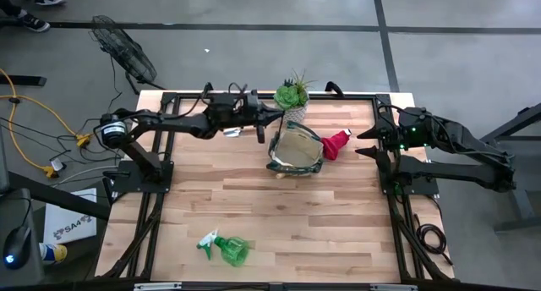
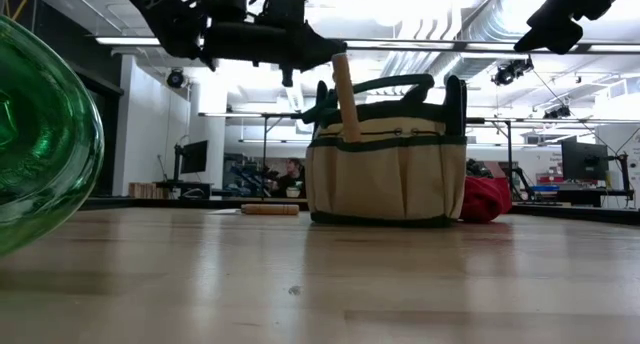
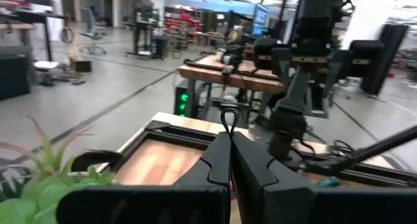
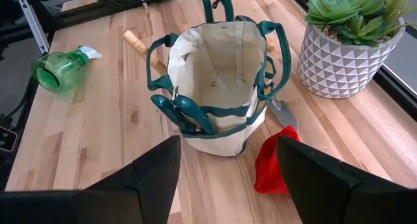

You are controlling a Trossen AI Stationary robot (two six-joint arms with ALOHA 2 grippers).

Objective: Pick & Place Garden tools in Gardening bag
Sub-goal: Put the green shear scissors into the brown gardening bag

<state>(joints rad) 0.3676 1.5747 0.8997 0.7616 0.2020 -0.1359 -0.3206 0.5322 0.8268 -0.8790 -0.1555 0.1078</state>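
Observation:
The khaki gardening bag (image 1: 296, 132) stands upright at the table's middle back. Teal-handled shears (image 4: 189, 113) sit in an outer pocket, and a wooden handle (image 2: 345, 99) sticks up from its near left side. My left gripper (image 1: 277, 115) is level above the bag's far left rim, shut, with a thin dark loop (image 3: 228, 116) at its fingertips. My right gripper (image 4: 228, 185) is open and holds nothing at the table's right, pointing at the bag. A red cone (image 4: 273, 162) and a metal blade (image 4: 285, 113) lie beside the bag. A green spray bottle (image 1: 228, 249) lies near the front edge. My left gripper pinches the thin dark loop (image 3: 228, 120) between its two fingertips. The loop's free end stands out beyond them. The fingers lie level and come from the table's left. The fingers hide whatever the loop belongs to.
A succulent in a white patterned pot (image 1: 292, 95) stands just behind the bag, close to my left gripper. Another wooden handle (image 2: 270, 209) lies on the table left of the bag. Bare wood (image 1: 279, 215) stretches between the bag and the front edge.

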